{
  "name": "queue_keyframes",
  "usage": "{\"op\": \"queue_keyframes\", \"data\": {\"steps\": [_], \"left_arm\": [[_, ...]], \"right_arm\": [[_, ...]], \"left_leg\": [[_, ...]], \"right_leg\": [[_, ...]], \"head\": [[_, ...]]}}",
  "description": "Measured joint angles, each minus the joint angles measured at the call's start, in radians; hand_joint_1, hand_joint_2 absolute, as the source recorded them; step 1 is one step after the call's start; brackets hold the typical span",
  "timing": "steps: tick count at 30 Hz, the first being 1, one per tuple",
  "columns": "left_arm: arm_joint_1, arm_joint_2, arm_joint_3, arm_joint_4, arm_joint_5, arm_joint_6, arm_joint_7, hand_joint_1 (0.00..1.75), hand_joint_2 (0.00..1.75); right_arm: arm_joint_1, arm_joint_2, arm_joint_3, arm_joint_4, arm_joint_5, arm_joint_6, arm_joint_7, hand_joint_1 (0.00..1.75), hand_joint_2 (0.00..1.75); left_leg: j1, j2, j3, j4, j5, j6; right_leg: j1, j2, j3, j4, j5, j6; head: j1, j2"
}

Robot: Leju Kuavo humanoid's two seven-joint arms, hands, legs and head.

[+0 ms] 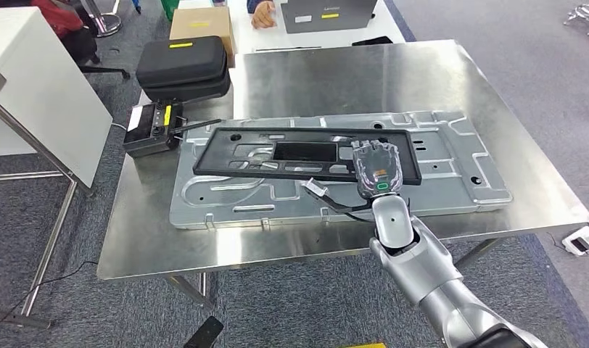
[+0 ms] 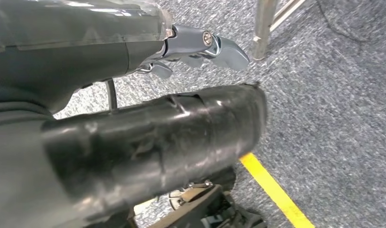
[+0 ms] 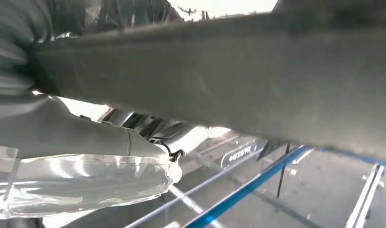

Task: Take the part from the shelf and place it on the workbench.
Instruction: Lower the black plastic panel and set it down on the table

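**Black frame part above the workbench, right hand at its near right end**

The part (image 1: 306, 154), a long black rectangular frame with a window cut in its middle, is held up above a grey stamped metal panel (image 1: 451, 185), which rests on the steel workbench (image 1: 335, 76). The frame runs left to right across the panel, its left end near the panel's left edge and its right end near the panel's middle right. The right hand (image 1: 377, 168), reaching in on a silver arm from the near side of the bench, sits over the frame's near right corner, roughly level, its fingers (image 1: 375, 148) pointing forward across the frame toward the far rail. In the right wrist view a broad dark bar (image 3: 238, 80), taken to be that same part, crosses close before the camera, with the hand's grey cover beside it; how the fingers grip the frame cannot be told from either view.

The left hand (image 2: 200, 47) hangs over grey carpet, its fingers partly curled with nothing between them.

At the bench's left edge, apart from the panel, stands a black handheld controller (image 1: 154, 128) with an antenna pointing toward the frame; behind it lies a black zip case (image 1: 183, 67), and farther back a cardboard box (image 1: 201, 25). A person's hand (image 1: 262, 14) rests at a white table beyond the bench.
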Motion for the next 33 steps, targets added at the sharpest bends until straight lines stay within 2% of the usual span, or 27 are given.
{"op": "queue_keyframes", "data": {"steps": [1, 2, 4, 6, 7, 8, 9, 11, 13, 15, 17, 18, 19, 21, 22, 23, 24, 25, 26, 28, 29, 31, 33], "left_arm": [[0.0, -0.001, -0.001, 0.0, 0.0, -0.001, 0.0, 0.0, 0.0], [0.0, -0.001, -0.003, 0.0, 0.0, -0.001, 0.0, 0.0, 0.0], [-0.003, -0.002, -0.005, 0.0, 0.0, -0.001, 0.002, 0.0, 0.0], [-0.003, -0.002, -0.007, 0.0, 0.0, -0.001, 0.003, 0.0, 0.0], [-0.002, -0.002, -0.007, 0.0, 0.0, -0.001, 0.004, 0.0, 0.0], [-0.001, -0.002, -0.007, 0.0, 0.0, -0.001, 0.005, 0.0, 0.0], [-0.001, -0.002, -0.007, 0.0, 0.0, -0.001, 0.005, 0.0, 0.0], [-0.001, -0.002, -0.007, 0.0, 0.0, -0.001, 0.006, 0.0, 0.0], [-0.001, -0.003, -0.007, 0.0, 0.001, -0.001, 0.006, 0.0, 0.0], [-0.001, -0.003, -0.007, 0.0, 0.002, -0.001, 0.006, 0.0, 0.0], [0.0, -0.003, -0.007, 0.0, 0.004, -0.001, 0.006, 0.0, 0.0], [0.0, -0.004, -0.007, 0.0, 0.006, 0.0, 0.006, 0.0, 0.0], [0.0, -0.003, -0.007, 0.0, 0.008, 0.0, 0.005, 0.0, 0.0], [0.002, -0.003, -0.007, 0.0, 0.016, 0.002, 0.004, 0.0, 0.0], [0.004, -0.003, -0.007, 0.0, 0.02, 0.002, 0.003, 0.0, 0.0], [0.006, -0.002, -0.007, 0.0, 0.024, 0.003, 0.003, 0.0, 0.0], [0.008, -0.002, -0.007, 0.0, 0.029, 0.004, 0.002, 0.0, 0.0], [0.01, 0.0, -0.007, 0.0, 0.035, 0.005, 0.0, 0.0, 0.0], [0.011, 0.001, -0.007, 0.0, 0.041, 0.005, -0.002, 0.0, 0.0], [0.013, 0.003, -0.007, 0.0, 0.053, 0.007, -0.006, 0.0, 0.0], [0.015, 0.004, -0.006, 0.0, 0.058, 0.009, -0.007, 0.0, 0.0], [0.021, 0.005, -0.005, 0.0, 0.07, 0.014, -0.011, 0.0, 0.0], [0.027, 0.007, -0.003, 0.0, 0.082, 0.024, -0.014, 0.0, 0.0]], "right_arm": [[0.0, 0.006, 0.0, 0.009, 0.0, 0.0, 0.0, 0.14, 1.75], [0.001, 0.013, 0.0, 0.019, -0.001, 0.0, 0.0, 0.0, 1.75], [0.002, 0.025, 0.0, 0.038, -0.002, 0.0, 0.0, 0.0, 1.75], [0.009, 0.038, 0.0, 0.059, -0.002, -0.002, 0.0, 0.0, 1.75], [0.016, 0.044, 0.0, 0.069, -0.002, -0.003, 0.001, 0.0, 1.75], [0.023, 0.048, 0.0, 0.078, -0.002, -0.005, 0.002, 0.0, 1.75], [0.028, 0.052, 0.0, 0.086, -0.002, -0.007, 0.004, 0.0, 1.75], [0.031, 0.057, 0.0, 0.097, -0.002, -0.013, 0.006, 0.0, 1.75], [0.03, 0.062, 0.0, 0.104, -0.001, -0.023, 0.008, 0.0, 0.87], [0.032, 0.066, 0.0, 0.109, -0.001, -0.033, 0.01, 0.0, 0.0], [0.034, 0.067, 0.0, 0.112, -0.001, -0.038, 0.011, 0.0, 0.0], [0.035, 0.067, 0.0, 0.112, -0.001, -0.04, 0.012, 0.0, 0.0], [0.036, 0.067, 0.0, 0.11, -0.001, -0.041, 0.012, 0.0, 0.0], [0.043, 0.064, 0.0, 0.101, -0.001, -0.042, 0.012, 0.0, 0.0], [0.049, 0.061, 0.0, 0.092, -0.001, -0.039, 0.011, 0.0, 0.0], [0.057, 0.056, 0.0, 0.081, -0.001, -0.033, 0.01, 0.0, 0.0], [0.064, 0.047, 0.0, 0.065, -0.001, -0.02, 0.007, 0.0, 0.0], [0.071, 0.036, 0.0, 0.044, -0.001, -0.001, 0.002, 0.0, 0.0], [0.076, 0.022, 0.0, 0.019, -0.001, 0.023, -0.006, 0.0, 0.0], [0.084, -0.013, 0.0, -0.039, -0.005, 0.075, -0.025, 0.0, 0.0], [0.089, -0.033, 0.0, -0.069, -0.009, 0.098, -0.036, 0.0, 0.0], [0.104, -0.076, 0.0, -0.13, -0.022, 0.13, -0.051, 0.0, 0.0], [0.132, -0.127, -0.006, -0.204, -0.043, 0.144, -0.059, 0.0, 0.0]], "left_leg": [[0.001, 0.0, 0.002, -0.004, 0.002, 0.005], [0.002, 0.001, 0.004, -0.008, 0.004, 0.011], [0.004, 0.002, 0.009, -0.015, 0.008, 0.022], [0.002, 0.002, 0.009, -0.014, 0.007, 0.027], [0.001, 0.002, 0.009, -0.012, 0.006, 0.028], [0.001, 0.001, 0.009, -0.011, 0.004, 0.029], [0.0, 0.0, 0.01, -0.009, 0.002, 0.029], [0.0, -0.001, 0.011, -0.004, -0.002, 0.026], [-0.004, 0.0, 0.01, 0.0, -0.006, 0.02], [-0.006, 0.0, 0.009, -0.001, -0.005, 0.012], [-0.007, 0.001, 0.01, 0.002, -0.012, 0.003], [-0.007, 0.001, 0.004, 0.018, -0.025, -0.003], [-0.007, 0.002, -0.011, 0.055, -0.049, -0.007], [-0.002, 0.002, -0.068, 0.183, -0.112, -0.014], [0.0, 0.002, -0.097, 0.243, -0.133, -0.017], [0.001, 0.002, -0.112, 0.274, -0.137, -0.018], [0.003, 0.002, -0.109, 0.265, -0.12, -0.019], [0.004, 0.002, -0.085, 0.216, -0.088, -0.018], [0.005, 0.002, -0.051, 0.143, -0.053, -0.016], [0.003, 0.002, 0.007, 0.026, -0.015, -0.01], [0.001, 0.001, 0.019, 0.002, -0.012, -0.006], [-0.002, 0.0, 0.021, -0.004, -0.012, 0.005], [0.0, 0.0, 0.024, -0.011, -0.006, 0.019]], "right_leg": [[-0.002, 0.0, 0.0, 0.001, -0.002, 0.006], [-0.003, -0.001, -0.004, 0.011, -0.011, 0.011], [-0.005, -0.003, -0.038, 0.085, -0.056, 0.017], [-0.005, -0.003, -0.1, 0.216, -0.115, 0.021], [-0.005, -0.003, -0.124, 0.264, -0.127, 0.021], [-0.005, -0.004, -0.133, 0.278, -0.121, 0.021], [-0.005, -0.004, -0.122, 0.251, -0.096, 0.018], [-0.002, -0.004, -0.06, 0.119, -0.03, 0.009], [0.004, -0.004, -0.014, 0.022, 0.0, 0.0], [0.008, -0.003, -0.007, 0.006, 0.0, -0.004], [0.002, -0.002, -0.002, -0.001, 0.003, -0.013], [-0.001, -0.003, 0.001, -0.006, 0.006, -0.018], [-0.005, -0.004, 0.004, -0.01, 0.008, -0.023], [-0.005, -0.004, 0.005, -0.011, 0.008, -0.028], [-0.005, -0.004, 0.005, -0.011, 0.008, -0.028], [-0.005, -0.004, 0.005, -0.01, 0.008, -0.028], [-0.005, -0.004, 0.005, -0.01, 0.007, -0.028], [-0.005, -0.003, 0.006, -0.009, 0.007, -0.026], [-0.006, -0.002, 0.007, -0.007, 0.005, -0.024], [-0.003, -0.001, 0.006, -0.004, 0.002, -0.015], [-0.001, -0.001, 0.005, -0.003, 0.002, -0.008], [-0.001, -0.001, 0.006, -0.006, 0.004, 0.005], [-0.005, -0.001, -0.001, 0.013, -0.013, 0.017]], "head": [[0.0, 0.0], [0.0, 0.0], [0.0, 0.0], [0.0, 0.0], [0.0, 0.0], [0.0, 0.0], [0.0, 0.0], [0.0, 0.0], [0.0, 0.0], [0.0, 0.0], [0.0, 0.0], [-0.001, 0.0], [-0.001, 0.0], [-0.003, 0.0], [-0.003, 0.0], [-0.003, 0.0], [-0.003, 0.0], [-0.003, 0.0], [-0.003, 0.0], [-0.002, 0.0], [-0.002, 0.0], [-0.002, 0.0], [-0.001, 0.0]]}}
